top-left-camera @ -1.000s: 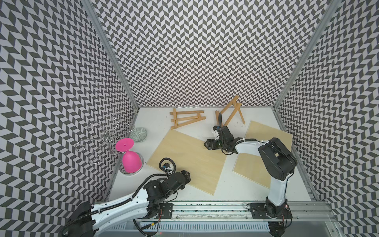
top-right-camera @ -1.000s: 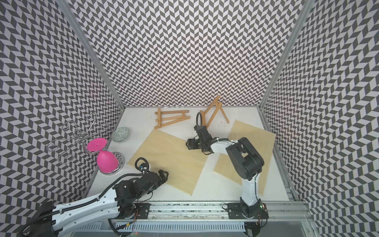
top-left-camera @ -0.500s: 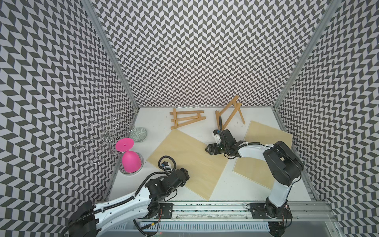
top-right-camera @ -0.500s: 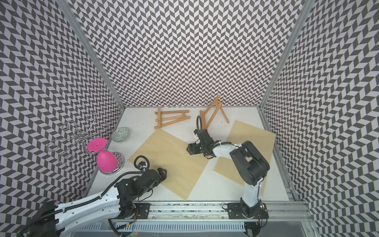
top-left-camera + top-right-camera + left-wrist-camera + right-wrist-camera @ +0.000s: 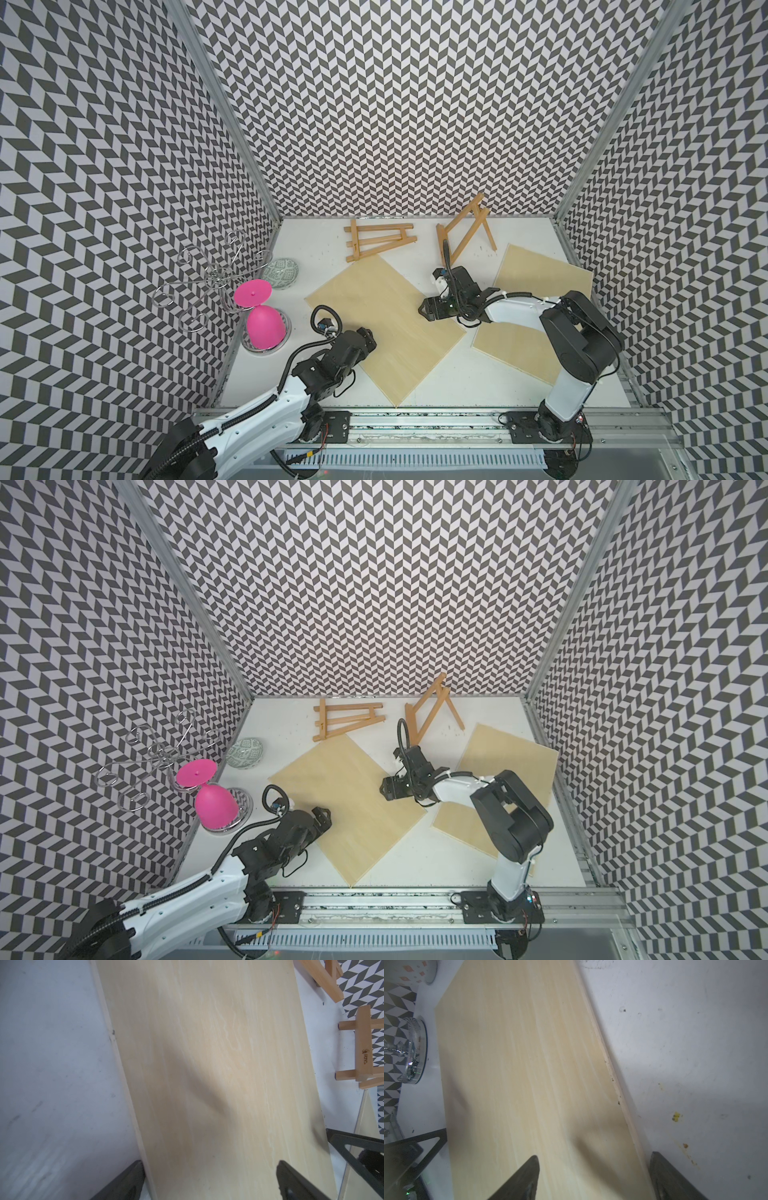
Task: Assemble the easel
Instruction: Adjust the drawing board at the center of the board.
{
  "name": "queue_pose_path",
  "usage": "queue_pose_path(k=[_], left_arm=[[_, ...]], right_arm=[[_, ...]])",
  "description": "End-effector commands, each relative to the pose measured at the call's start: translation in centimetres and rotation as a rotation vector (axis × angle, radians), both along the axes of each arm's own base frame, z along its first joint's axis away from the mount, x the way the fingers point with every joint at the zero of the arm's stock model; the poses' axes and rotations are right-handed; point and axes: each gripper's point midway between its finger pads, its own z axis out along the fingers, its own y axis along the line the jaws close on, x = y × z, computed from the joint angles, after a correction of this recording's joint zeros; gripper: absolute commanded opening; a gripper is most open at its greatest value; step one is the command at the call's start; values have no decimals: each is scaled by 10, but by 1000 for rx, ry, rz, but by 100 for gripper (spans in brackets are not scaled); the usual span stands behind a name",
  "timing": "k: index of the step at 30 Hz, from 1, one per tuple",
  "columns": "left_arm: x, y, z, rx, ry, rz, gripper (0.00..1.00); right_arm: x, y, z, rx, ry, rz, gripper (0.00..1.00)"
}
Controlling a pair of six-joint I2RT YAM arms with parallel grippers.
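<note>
The flat easel (image 5: 382, 249) lies at the back of the counter (image 5: 457, 386), and the standing easel (image 5: 469, 235) is propped open just beside it. A large board (image 5: 374, 307) lies flat mid-counter, with a second board (image 5: 540, 272) to its right. The left gripper (image 5: 370, 333) is at the large board's near-left edge, its fingers spread and empty. The right gripper (image 5: 424, 311) is at the opposite edge, also spread. One of its fingers is over the wood and one over the counter.

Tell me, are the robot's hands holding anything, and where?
Nothing is gripped: the left gripper and right gripper both stand open over the large wooden board.
</note>
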Motion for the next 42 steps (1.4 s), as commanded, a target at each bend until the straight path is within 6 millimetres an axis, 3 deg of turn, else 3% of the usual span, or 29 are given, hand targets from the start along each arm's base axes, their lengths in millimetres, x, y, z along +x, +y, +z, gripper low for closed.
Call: queue_pose_path(k=[1, 9, 17, 21, 31, 42], left_arm=[[4, -15, 0, -42, 14, -66, 100], [10, 6, -4, 20, 34, -32, 100], [-5, 21, -2, 36, 52, -17, 100], [-11, 23, -9, 31, 61, -27, 100], [3, -10, -14, -30, 64, -152, 100], [32, -34, -3, 1, 33, -240, 100]], right_arm=[[-37, 25, -5, 49, 121, 112, 81], [-55, 29, 9, 118, 144, 131, 82], [-28, 12, 6, 99, 114, 27, 86], [-29, 11, 1, 89, 121, 34, 86], [-72, -3, -6, 168, 197, 48, 86], [-112, -17, 12, 237, 236, 48, 86]])
